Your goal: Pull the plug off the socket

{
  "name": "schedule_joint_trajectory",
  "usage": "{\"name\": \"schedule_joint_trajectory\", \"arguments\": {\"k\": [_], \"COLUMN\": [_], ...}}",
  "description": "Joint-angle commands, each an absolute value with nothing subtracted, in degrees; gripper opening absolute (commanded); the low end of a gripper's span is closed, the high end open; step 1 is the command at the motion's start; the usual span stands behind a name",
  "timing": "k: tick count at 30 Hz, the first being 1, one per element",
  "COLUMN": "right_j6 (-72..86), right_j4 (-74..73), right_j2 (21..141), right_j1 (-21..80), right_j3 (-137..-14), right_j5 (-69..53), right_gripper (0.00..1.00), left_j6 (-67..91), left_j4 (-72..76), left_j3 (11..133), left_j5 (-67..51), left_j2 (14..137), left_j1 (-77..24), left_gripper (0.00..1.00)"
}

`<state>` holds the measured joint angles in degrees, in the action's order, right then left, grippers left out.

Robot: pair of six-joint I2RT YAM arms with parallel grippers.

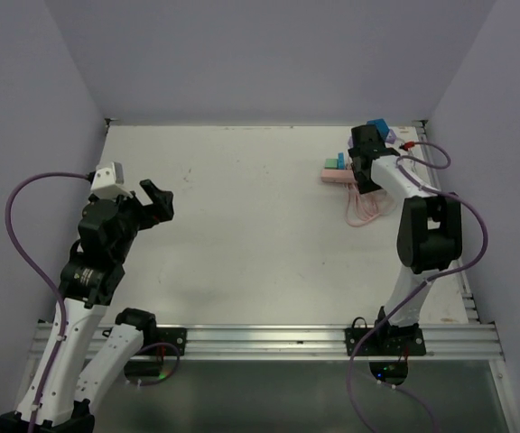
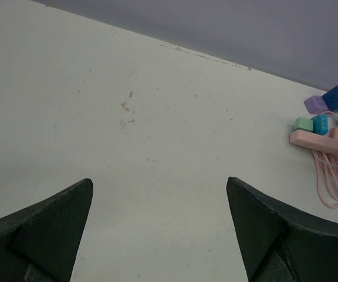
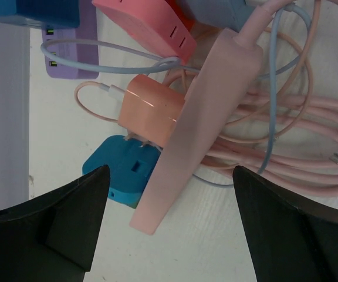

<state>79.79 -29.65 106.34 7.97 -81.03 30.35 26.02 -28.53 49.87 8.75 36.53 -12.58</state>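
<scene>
Socket strip: the pink socket strip (image 3: 207,117) lies at the far right of the tabletop (image 1: 242,234). Its pink cable (image 3: 286,147) is coiled loosely beside it, so nothing anchors the strip but its own weight.
Plugs: a peach plug (image 3: 154,106) and a teal plug (image 3: 121,169) sit side by side, pressed into the strip near its end. A coral block (image 3: 145,23) and a purple block (image 3: 69,53) lie just beyond.
Task's thing: probably the teal plug or the peach one, though the pictures do not make clear which. Both are seated in the strip, neither pulled.
Right hand: the right hand (image 3: 169,173) hangs directly above the strip's end with its fingers (image 3: 57,229) spread wide and touching nothing. One finger stands on the plug side and the other on the cable side, a stance that suits closing across a plug.
Right arm: stretched far forward, its wrist bent down over the strip.
Left hand: the left hand (image 2: 158,182) is wide and empty, well apart from the strip.
Left arm: folded back near its base, out of the way. Judging by the loose strip, it may be needed to hold the strip down.
</scene>
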Motion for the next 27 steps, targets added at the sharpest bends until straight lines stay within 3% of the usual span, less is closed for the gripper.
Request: {"name": "schedule_joint_trajectory", "arguments": {"k": [1, 10, 21, 27], "right_j6": [86.74, 86.93, 72.35, 60.75], "right_j4": [-30.06, -27.69, -16.80, -13.18], "right_j2": [109.67, 113.91, 107.85, 102.49], "right_j1": [7.30, 6.15, 6.15, 9.22], "right_j3": [-84.64, -85.08, -82.71, -84.63], "right_j5": [32.17, 28.83, 17.51, 6.96], "right_gripper": [0.89, 0.66, 0.00, 0.00], "left_j6": [26.98, 27.60, 27.77, 27.33], "left_j4": [-28.74, -28.57, -27.86, -26.90], "left_j3": [49.75, 49.75, 49.31, 49.31], "left_j5": [10.37, 10.37, 9.93, 8.96], "left_j2": [36.56, 38.32, 38.23, 38.23], "left_j1": [-12.92, -12.92, -12.92, -12.92], "left_gripper": [1.00, 1.00, 1.00, 1.00]}}
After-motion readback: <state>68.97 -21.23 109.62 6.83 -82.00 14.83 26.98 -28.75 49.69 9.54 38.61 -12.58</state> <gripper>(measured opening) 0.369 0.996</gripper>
